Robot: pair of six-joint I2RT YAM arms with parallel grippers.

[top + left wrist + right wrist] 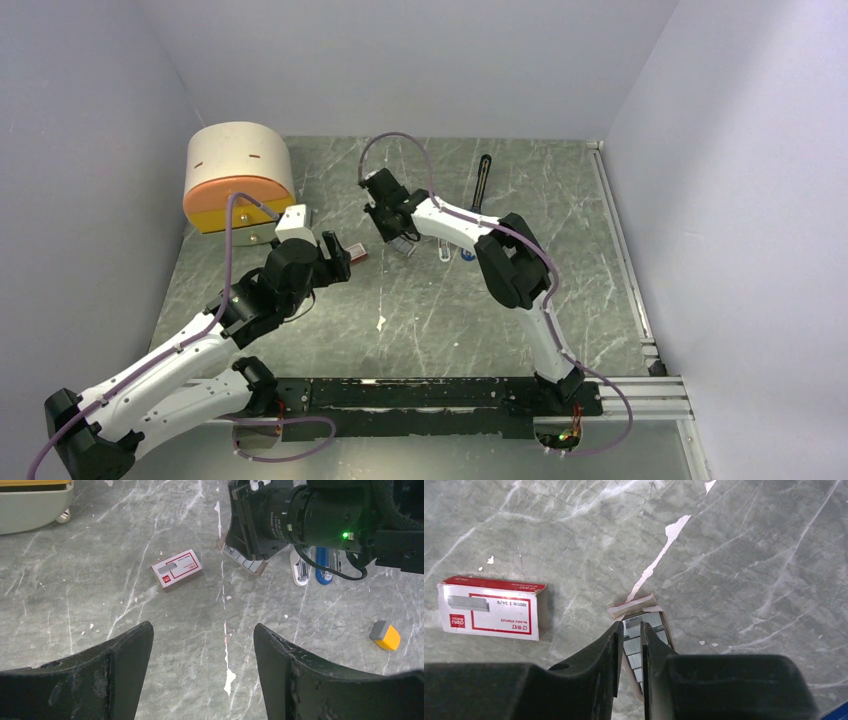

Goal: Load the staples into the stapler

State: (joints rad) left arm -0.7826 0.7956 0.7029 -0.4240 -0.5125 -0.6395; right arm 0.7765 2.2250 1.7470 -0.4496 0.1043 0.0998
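The staples (651,619) lie as grey ribbed strips in an open cardboard tray on the table. My right gripper (632,626) reaches down toward the tray, its fingers slightly apart just above the strips. The tray also shows in the left wrist view (248,562), under the right wrist. The red-and-white staple box (489,611) lies closed to the left, also in the left wrist view (177,569). My left gripper (202,635) is open and empty above the bare table, short of the box. The stapler (482,182) lies open behind the right arm, its blue body (323,566) partly hidden.
A round beige-and-orange container (238,175) stands at the back left. A small orange-and-grey block (386,635) lies to the right. A white piece (299,570) lies beside the stapler's blue body. Grey walls close in the table on three sides.
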